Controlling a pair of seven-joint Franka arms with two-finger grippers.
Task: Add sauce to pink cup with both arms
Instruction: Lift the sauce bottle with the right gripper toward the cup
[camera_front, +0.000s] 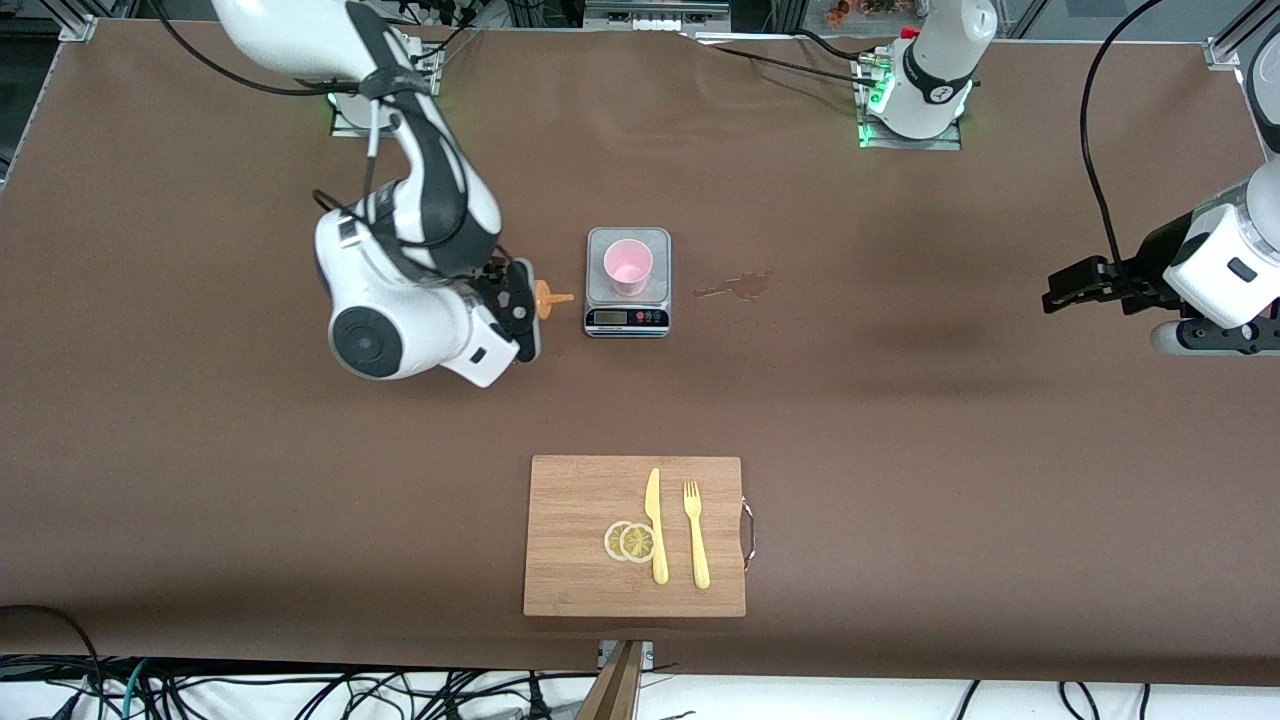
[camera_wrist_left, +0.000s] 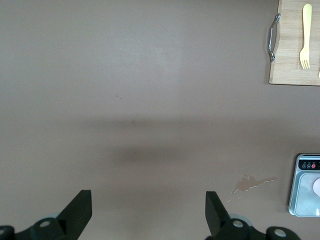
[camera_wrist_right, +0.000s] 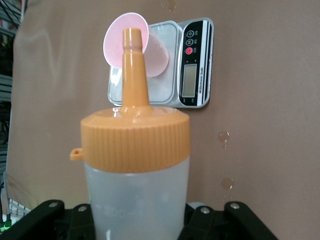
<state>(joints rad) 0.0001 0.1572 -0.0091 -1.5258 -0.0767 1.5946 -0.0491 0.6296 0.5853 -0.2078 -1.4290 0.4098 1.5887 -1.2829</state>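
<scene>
Over the table toward the right arm's end, just beside the scale, you've got the right gripper (camera_front: 520, 308) clamped on the sauce bottle (camera_wrist_right: 136, 175), a translucent whitish squeeze bottle with an orange cap. It's tipped onto its side, so the nozzle (camera_front: 556, 298) points at the steel kitchen scale (camera_front: 627, 284), stopping just short of its edge. In the right wrist view you can see the nozzle tip lined up with the pink cup (camera_wrist_right: 135, 45), but nothing is touching it. The pink cup (camera_front: 628, 266) stands upright on the scale's platform, with the scale's display and buttons on the side nearer the front camera. Beside the scale, toward the left arm's end, there's a small wet spill (camera_front: 738, 288) on the brown table (camera_front: 900, 400). Nearer the front camera sits a wooden cutting board (camera_front: 580, 540) with a metal handle, and on it two lemon slices (camera_front: 630, 541), a yellow knife (camera_front: 655, 525) and a yellow fork (camera_front: 695, 533), the knife between the slices and the fork. Your left gripper (camera_front: 1075, 285) is waiting well apart, over bare table at the left arm's end, fingers (camera_wrist_left: 80, 210) spread wide and holding nothing.
</scene>
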